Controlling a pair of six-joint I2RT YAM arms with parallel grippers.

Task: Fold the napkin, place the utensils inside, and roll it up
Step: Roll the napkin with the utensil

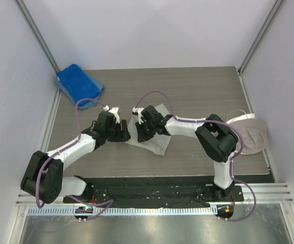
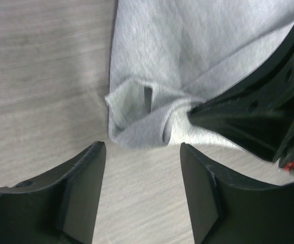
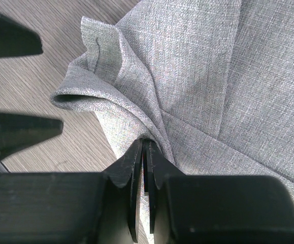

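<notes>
The light grey napkin (image 1: pixel 159 143) lies crumpled mid-table, its left edge curled into a loose fold (image 2: pixel 136 127) (image 3: pixel 86 96). My right gripper (image 1: pixel 141 135) (image 3: pixel 143 145) is shut. Its tips are pushed into that fold, and a pinch of the napkin sits between the jaws. My left gripper (image 1: pixel 125 134) (image 2: pixel 142 152) is open and empty, low over the bare table just left of the fold and facing the right gripper (image 2: pixel 258 112).
A bright blue towel (image 1: pixel 79 84) lies at the back left corner. A beige-grey cloth with a white edge (image 1: pixel 251 133) lies at the right edge beside the right arm. The wooden table (image 1: pixel 197 91) has walls on three sides.
</notes>
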